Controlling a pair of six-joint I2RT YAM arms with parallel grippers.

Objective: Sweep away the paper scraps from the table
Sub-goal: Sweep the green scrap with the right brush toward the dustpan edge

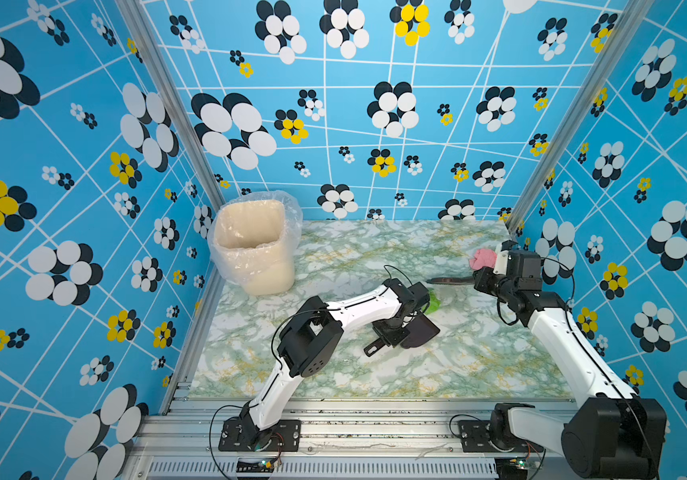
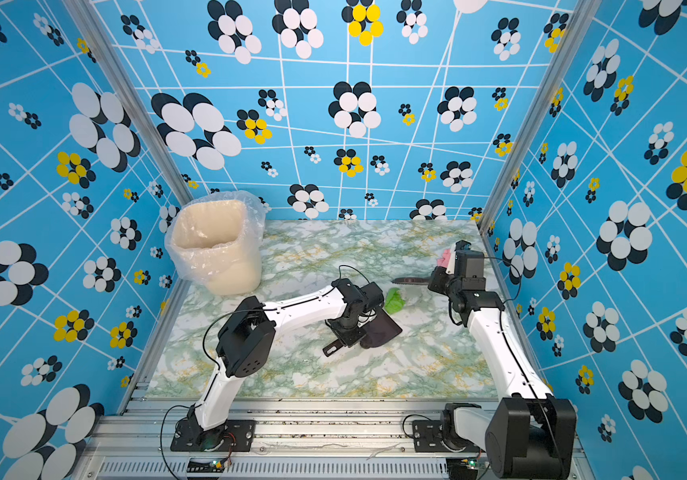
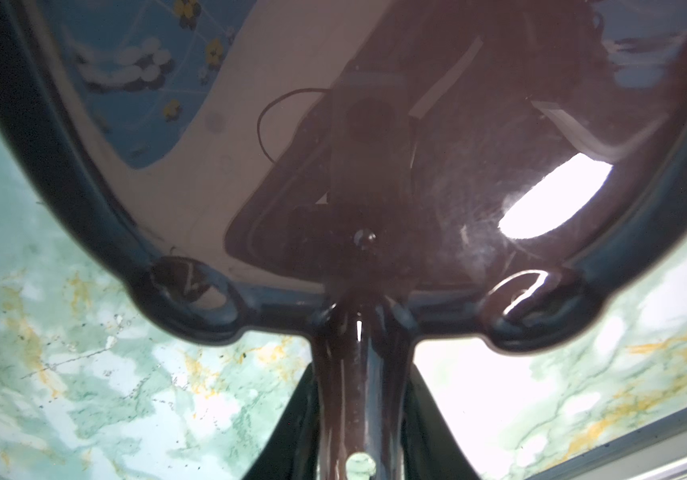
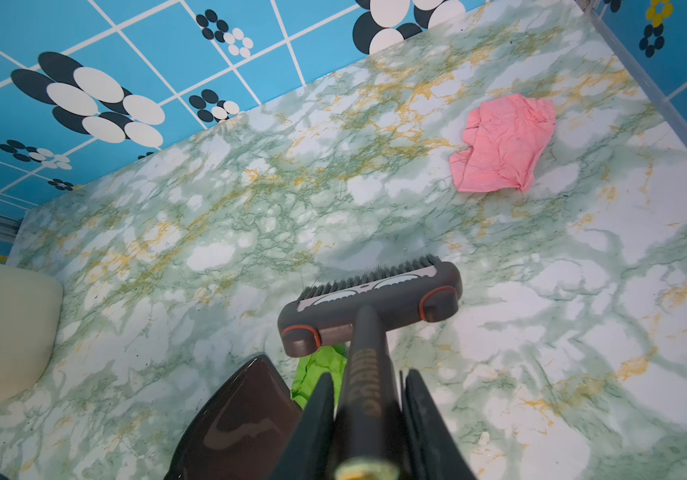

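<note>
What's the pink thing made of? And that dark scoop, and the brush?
The pink scrap looks like thin paper: matte and full of creases. The dustpan seems to be hard, glossy dark-brown plastic; it shows bright, mirror-like reflections. The brush looks like matte grey plastic with orange-edged, rubbery-looking ends and stiff dark bristles, probably synthetic.
</note>
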